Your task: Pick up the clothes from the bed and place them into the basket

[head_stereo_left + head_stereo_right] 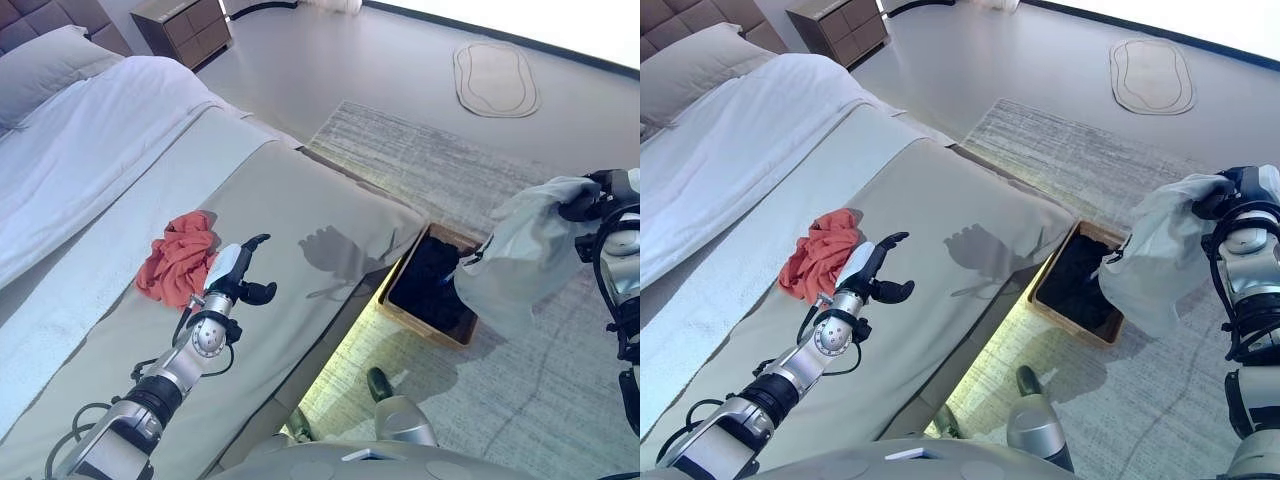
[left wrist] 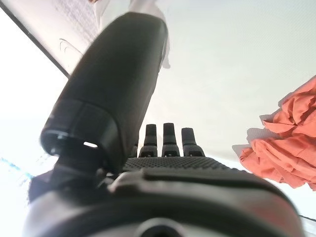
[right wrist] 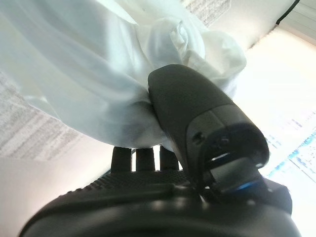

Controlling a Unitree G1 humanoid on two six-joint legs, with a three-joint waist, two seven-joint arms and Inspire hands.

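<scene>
1. The white garment [image 1: 525,255] hangs bunched from the right hand [image 1: 590,200], whose thumb and fingers pinch its top, above the rug [image 1: 420,165] just beside the basket [image 1: 405,318].
2. A crumpled orange garment [image 1: 180,260] lies on the bed [image 1: 300,200].
3. The left hand [image 1: 235,275] hovers just beside the orange garment, fingers relaxed, holding nothing.
4. The basket sits on the floor against the bed's foot, with dark clothing inside.

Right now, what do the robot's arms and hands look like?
Both arms are silver-grey metal with round joints and black cables looping beside them. The left hand is dark, with a white cover on its back and thin black fingers. The right hand is dark too, with a bumpy, grippy surface.
</scene>
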